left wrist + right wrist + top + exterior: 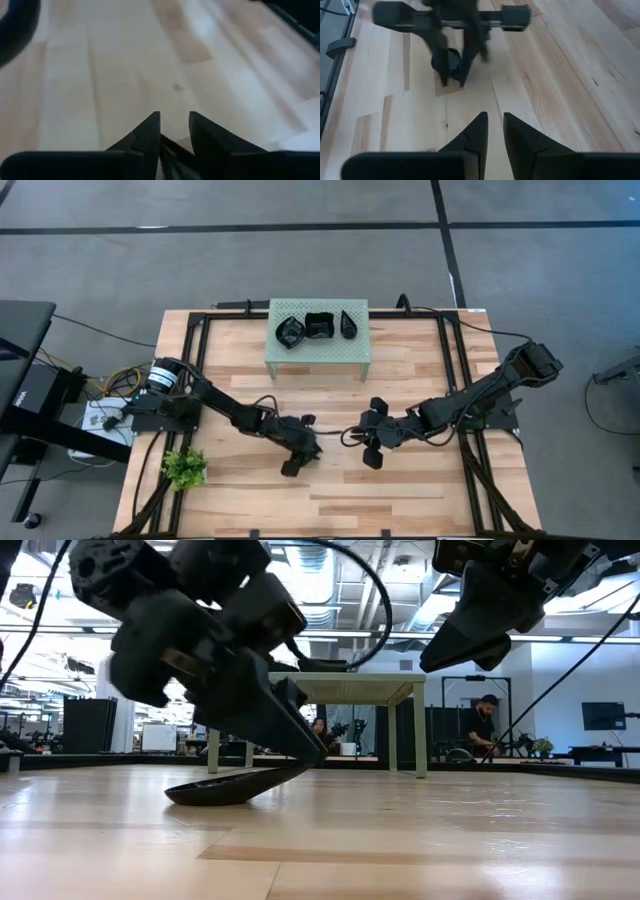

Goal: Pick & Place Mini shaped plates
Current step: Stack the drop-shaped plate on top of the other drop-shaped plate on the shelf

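The left gripper (285, 755) is down at the wooden table (420, 490), its fingers pinched onto the raised edge of a small glossy black dish (225, 788) whose far rim rests on the boards. Three more black dishes (318, 327) sit on the mint-green perforated rack (318, 355) at the table's back. The right gripper (492, 131) hovers nearby, fingers a narrow gap apart, holding nothing. The dish looks stiff, light, slick and probably chip-prone, so the thin rim is the sensible place to grip, firmly but gently.
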### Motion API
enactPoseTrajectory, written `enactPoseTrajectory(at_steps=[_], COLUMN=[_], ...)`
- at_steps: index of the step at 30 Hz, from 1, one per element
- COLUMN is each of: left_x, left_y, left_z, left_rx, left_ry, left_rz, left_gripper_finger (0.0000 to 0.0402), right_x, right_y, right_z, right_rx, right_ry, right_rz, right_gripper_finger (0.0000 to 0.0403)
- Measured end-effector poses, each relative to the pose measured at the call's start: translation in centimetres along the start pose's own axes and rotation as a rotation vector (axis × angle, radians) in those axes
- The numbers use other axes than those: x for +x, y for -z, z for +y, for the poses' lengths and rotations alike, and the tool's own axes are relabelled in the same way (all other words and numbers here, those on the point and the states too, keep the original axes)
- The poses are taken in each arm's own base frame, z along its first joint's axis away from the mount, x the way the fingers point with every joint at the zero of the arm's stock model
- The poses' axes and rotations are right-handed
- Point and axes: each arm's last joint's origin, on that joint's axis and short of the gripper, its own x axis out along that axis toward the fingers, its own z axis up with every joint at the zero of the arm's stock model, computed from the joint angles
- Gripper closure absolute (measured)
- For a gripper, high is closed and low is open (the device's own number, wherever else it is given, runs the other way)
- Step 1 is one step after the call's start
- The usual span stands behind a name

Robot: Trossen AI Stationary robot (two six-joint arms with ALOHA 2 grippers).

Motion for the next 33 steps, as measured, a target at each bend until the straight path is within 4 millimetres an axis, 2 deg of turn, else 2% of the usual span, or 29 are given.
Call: enactPoseTrajectory(at_steps=[10,16,21,26,33], left_x=[-0.5,-2.4,-5.4,-8.7,-13.2], left_y=[1.3,-0.4,-2.5,-3.0,-1.1], left_z=[2.0,2.1,1.9,0.6,-1.6], left_rx=[-0.013,0.028,0.025,0.031,-0.032], left_ry=[-0.103,-0.168,-0.207,-0.18,-0.141], left_rz=[0.137,0.125,0.059,-0.019,-0.102], left_gripper_finger=[0.0298,0.0298,0.0298,0.0298,0.0298], right_x=[0.0,0.0,0.4,2.6,8.3], right_y=[0.0,0.0,-0.6,-1.5,-2.3], right_z=[0.0,0.0,0.3,0.7,1.7], right_rx=[-0.001,0.0,0.028,-0.037,-0.098], right_ry=[-0.001,-0.002,-0.025,-0.052,-0.09], right_rz=[0.0,-0.001,-0.067,-0.204,-0.088], right_gripper_finger=[0.0347,0.0347,0.0347,0.0347,0.0347])
